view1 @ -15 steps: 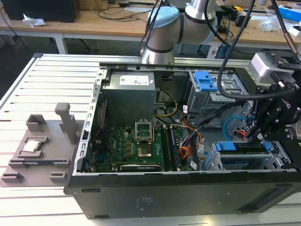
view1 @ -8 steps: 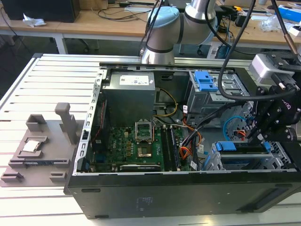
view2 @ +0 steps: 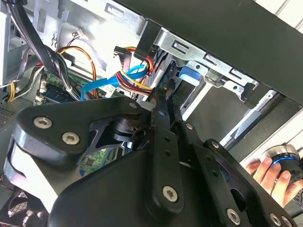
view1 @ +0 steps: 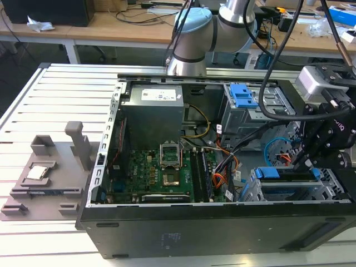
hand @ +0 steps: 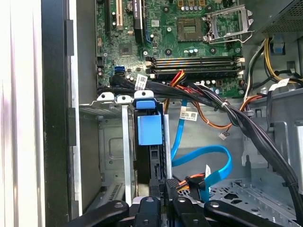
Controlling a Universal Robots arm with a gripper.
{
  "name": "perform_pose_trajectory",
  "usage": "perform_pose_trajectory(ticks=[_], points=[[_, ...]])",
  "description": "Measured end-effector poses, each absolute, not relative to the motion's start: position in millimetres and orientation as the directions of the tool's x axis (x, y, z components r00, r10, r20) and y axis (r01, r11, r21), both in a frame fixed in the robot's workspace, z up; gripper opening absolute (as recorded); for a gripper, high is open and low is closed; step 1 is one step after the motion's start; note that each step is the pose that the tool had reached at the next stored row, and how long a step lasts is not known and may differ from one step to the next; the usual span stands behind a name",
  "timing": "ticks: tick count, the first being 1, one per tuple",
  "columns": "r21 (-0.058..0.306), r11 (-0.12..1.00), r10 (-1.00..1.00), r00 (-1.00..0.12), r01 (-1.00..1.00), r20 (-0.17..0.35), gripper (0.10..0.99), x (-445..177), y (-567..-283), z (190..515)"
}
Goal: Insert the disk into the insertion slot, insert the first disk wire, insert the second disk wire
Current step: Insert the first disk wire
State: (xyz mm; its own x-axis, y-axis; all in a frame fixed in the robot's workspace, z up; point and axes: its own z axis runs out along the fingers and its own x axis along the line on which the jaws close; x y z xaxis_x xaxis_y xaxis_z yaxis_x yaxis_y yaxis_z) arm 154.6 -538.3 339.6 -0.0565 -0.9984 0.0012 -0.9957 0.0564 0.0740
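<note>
Exterior view: your arm (view1: 192, 33) bends down at that view's right, pincer (view1: 305, 162) over the drive cage (view1: 334, 192). Disk (hand: 150, 130) sits inside it. Pincer grip: cannot tell. Blue cable (view2: 102, 84) loops close beside.

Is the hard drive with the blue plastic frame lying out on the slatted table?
No, in the exterior view the hard drive in its blue plastic carrier sits in the silver perforated metal cage inside the black computer case.

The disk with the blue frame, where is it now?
The disk sits in the silver cage at the exterior view's right, just below the pincer, beside the light blue cable.
</note>
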Motion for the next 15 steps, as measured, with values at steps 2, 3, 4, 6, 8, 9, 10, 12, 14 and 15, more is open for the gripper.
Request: perform_pose_trajectory(ticks=[2,3,4,6,8,9,10,12,14,15], points=[[0.074,0.056,-0.998,-0.056,-0.996,0.001,0.165,155,-538,338],[0.074,0.056,-0.998,-0.056,-0.996,0.002,0.165,155,-538,338],[0.074,0.056,-0.998,-0.056,-0.996,0.001,0.165,155,-538,338],[0.074,0.056,-0.998,-0.056,-0.996,0.001,0.176,155,-538,337],[0.074,0.056,-0.998,-0.056,-0.996,0.001,0.239,155,-538,343],[0.074,0.056,-0.998,-0.056,-0.996,0.001,0.239,155,-538,351],[0.074,0.056,-0.998,-0.056,-0.996,0.001,0.239,155,-538,355],[0.073,0.056,-0.998,-0.056,-0.996,0.001,0.239,155,-537,370],[0.073,0.056,-0.998,-0.057,-0.996,0.001,0.161,155,-535,381],[0.072,0.056,-0.998,-0.056,-0.996,0.001,0.106,155,-534,386]])
